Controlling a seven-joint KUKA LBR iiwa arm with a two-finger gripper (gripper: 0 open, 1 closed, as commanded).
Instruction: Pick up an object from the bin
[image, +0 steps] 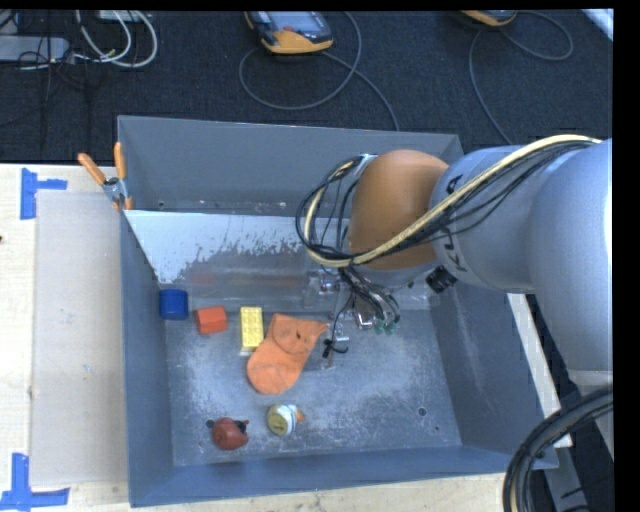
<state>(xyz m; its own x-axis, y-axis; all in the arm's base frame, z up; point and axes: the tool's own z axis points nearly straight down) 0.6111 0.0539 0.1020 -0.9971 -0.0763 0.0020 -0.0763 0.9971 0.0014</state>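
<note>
- An orange soft thing (278, 358), crumpled and rounded like a limp cloth or pouch, is seen lying on the floor of the bin (400, 392), somewhat left of the middle.
- The gripper (333, 345) is lowered into the bin at the right edge of that orange soft thing, its tip just beside the thing's upper right lobe.
- Whether the gripper is spread or closed cannot be told, since its tip is small and dark against the floor; nothing can be made out as grasped by it, and whether the orange soft thing is actually touched cannot be told either.
- A yellow brick (251, 328) is set upright in the view, touching or just beside the upper left edge of the orange soft thing.
- An orange-red block (211, 320) is found just left of the yellow brick, and a blue cylinder (174, 304) is placed further left, near the left wall.
- A pale round thing (283, 420) is seen near the front wall, below the orange soft thing and apart from it; a dark red thing (229, 434) lies to its left.
- Above the gripper, the wrist is covered by an orange cover (395, 205), around which black and yellow cables (322, 215) are looped.
- The grey arm (545, 220) is extended in from the right.
</note>
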